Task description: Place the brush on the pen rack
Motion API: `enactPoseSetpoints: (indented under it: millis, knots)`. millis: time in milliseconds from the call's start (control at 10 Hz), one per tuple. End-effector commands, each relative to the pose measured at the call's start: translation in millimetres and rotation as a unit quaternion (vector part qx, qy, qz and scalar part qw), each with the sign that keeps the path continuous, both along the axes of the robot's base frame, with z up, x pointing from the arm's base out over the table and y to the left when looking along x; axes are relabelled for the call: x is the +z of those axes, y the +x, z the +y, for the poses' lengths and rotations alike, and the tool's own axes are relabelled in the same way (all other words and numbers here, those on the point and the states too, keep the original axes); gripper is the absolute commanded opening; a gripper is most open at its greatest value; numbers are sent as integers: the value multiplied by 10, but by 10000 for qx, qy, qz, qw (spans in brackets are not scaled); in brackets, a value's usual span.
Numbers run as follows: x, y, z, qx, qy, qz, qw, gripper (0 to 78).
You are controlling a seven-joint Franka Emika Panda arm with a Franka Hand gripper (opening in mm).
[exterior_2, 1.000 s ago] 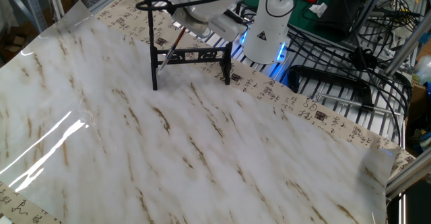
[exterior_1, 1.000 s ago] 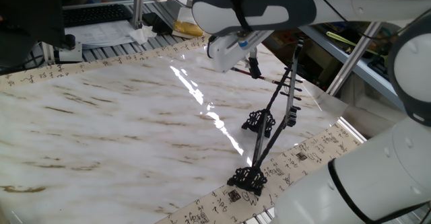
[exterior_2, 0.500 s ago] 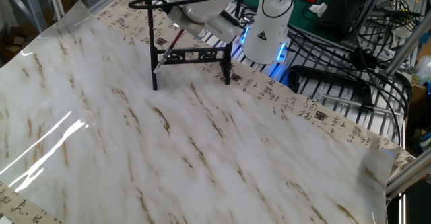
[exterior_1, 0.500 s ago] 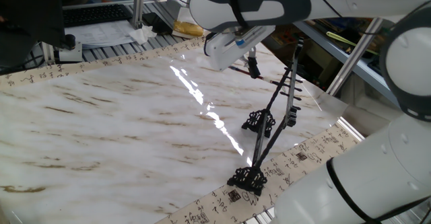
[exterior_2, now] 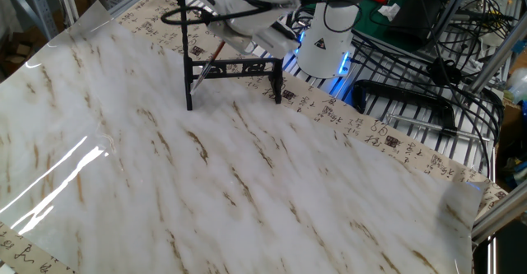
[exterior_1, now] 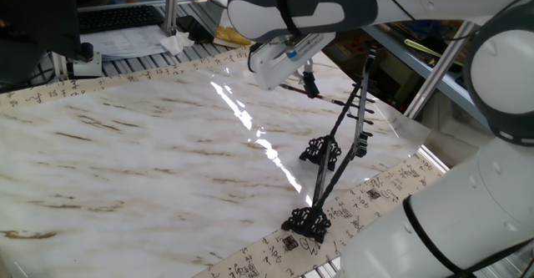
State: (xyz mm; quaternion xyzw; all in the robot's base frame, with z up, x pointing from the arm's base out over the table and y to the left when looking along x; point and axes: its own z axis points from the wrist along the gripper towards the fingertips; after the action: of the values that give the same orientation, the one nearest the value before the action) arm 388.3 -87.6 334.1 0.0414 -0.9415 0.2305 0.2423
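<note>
Hovering above the marble-patterned table (exterior_1: 133, 153): one white two-finger gripper (exterior_1: 310, 84), its dark fingers closed on the thin reddish-brown brush (exterior_2: 206, 63). The brush hangs tilted, dark tip lowest, just beside the black metal pen rack with scrolled feet and pegged bar (exterior_1: 338, 144), near its upper bar. Whether the shaft touches a peg cannot be told from either view. Status, as judged: pickup and carry done. Outstanding: hooking or resting the brush on the rack's pegs, opening the fingers, drawing the arm clear without knocking the frame.
</note>
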Motion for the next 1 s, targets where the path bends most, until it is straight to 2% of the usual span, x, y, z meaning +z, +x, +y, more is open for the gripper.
enactPoseSetpoints:
  millis: [100,600,1000]
  knots:
    - [3,5,3,25,-65,123,9999,11]
    - [-22,20,36,47,-225,179,9996,11]
    - [-15,-5,41,32,-210,210,9996,11]
